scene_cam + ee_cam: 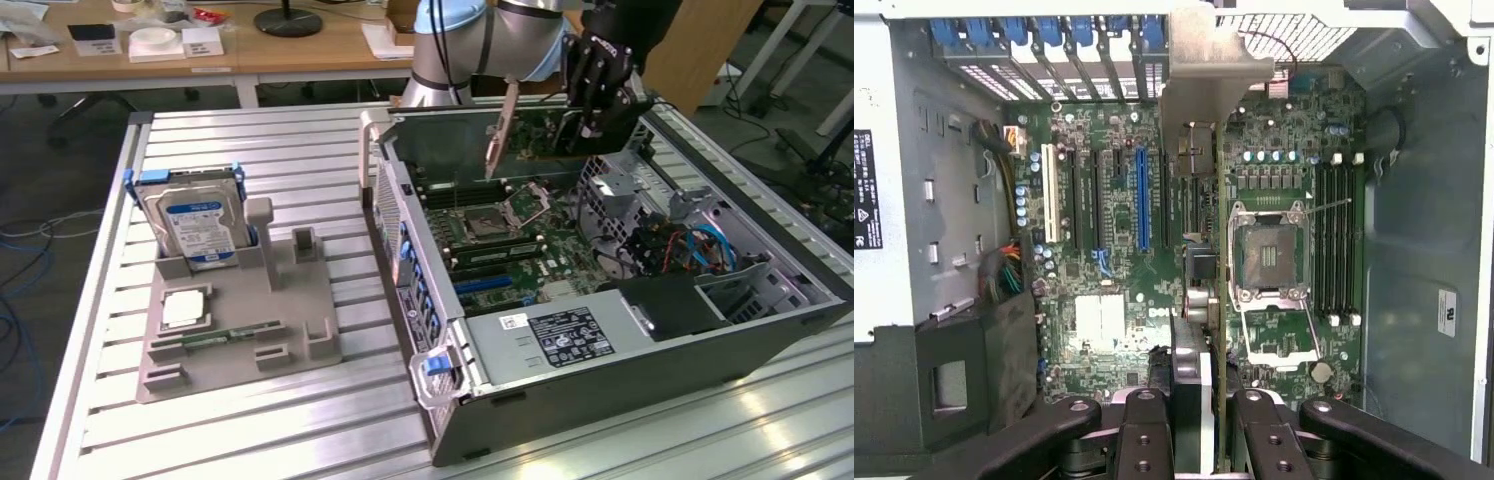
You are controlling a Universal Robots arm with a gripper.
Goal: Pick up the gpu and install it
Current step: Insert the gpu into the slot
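The gpu (503, 125) is held edge-on by the pincer (1199, 405), which is clenched on the card's far edge. It is hung over the motherboard (1104, 250) inside the open pc case (747, 330), not yet seated. It is judged light, stiff, thin & fragile, so grip is best kept to bare board edges, off chips & contacts. The case is laid on a slatted metal counter (240, 150), w/ a parts tray (234, 370) & hard drive (196, 225) beside it. Loose cables (16, 290) are seen off the counter.

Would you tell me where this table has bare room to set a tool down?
Bare slatted table lies between the grey fixture and the near edge, and beyond it toward the far edge. The strip beside the computer case is narrow; the case is crowded, the end effector holding the gpu there.
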